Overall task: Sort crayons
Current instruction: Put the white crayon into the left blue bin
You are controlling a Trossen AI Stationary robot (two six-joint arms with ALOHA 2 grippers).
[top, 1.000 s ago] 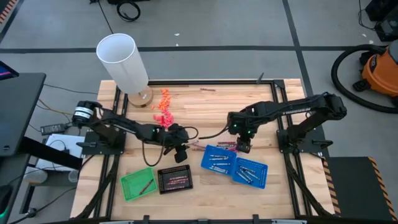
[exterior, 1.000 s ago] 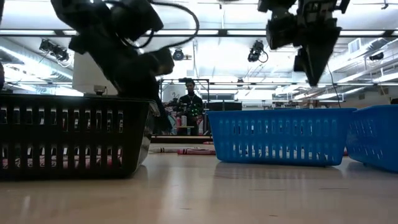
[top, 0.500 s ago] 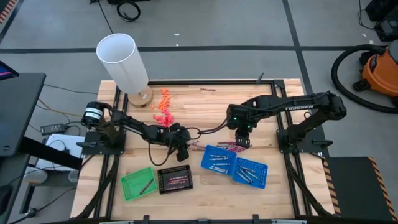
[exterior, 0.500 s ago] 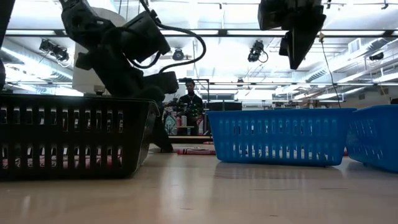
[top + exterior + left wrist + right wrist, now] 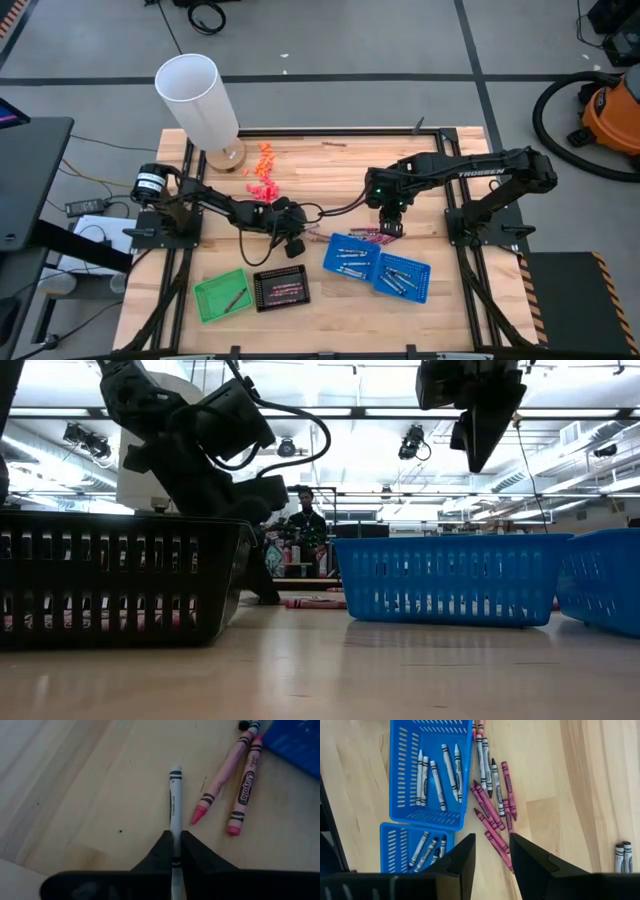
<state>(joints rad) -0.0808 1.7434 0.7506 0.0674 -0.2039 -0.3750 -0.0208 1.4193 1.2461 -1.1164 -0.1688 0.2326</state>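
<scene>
A pale grey crayon (image 5: 174, 805) lies on the wooden table with my left gripper (image 5: 295, 243) (image 5: 175, 851) shut on it. Two pink crayons (image 5: 231, 785) lie close beside it. My right gripper (image 5: 390, 228) (image 5: 492, 857) hangs open, high above a loose pile of magenta and grey crayons (image 5: 492, 795) (image 5: 365, 235) at the blue baskets' far side. More grey crayons (image 5: 437, 770) lie in the two blue baskets (image 5: 350, 257) (image 5: 403, 275). Magenta crayons lie in the black basket (image 5: 281, 289). My left gripper pinches the grey crayon's long sides (image 5: 174, 836) between its two fingers, on the half of the crayon nearer the wrist. The fingers come slanting down from the table's left. The crayon's far end (image 5: 176, 771) lies on the wood.
A green basket (image 5: 222, 294) with one dark stick stands left of the black basket. A tall white cylinder (image 5: 197, 100) and a heap of orange-pink pieces (image 5: 263, 172) stand at the far left. Two grey crayons (image 5: 622, 856) lie apart from the pile. A person (image 5: 305, 520) stands in the room behind.
My left gripper has sunk toward the table, close to the black basket's far side. My right gripper has risen above the loose pile and turned a little. Over the last half second my right arm has kept still and my left gripper has shut.
</scene>
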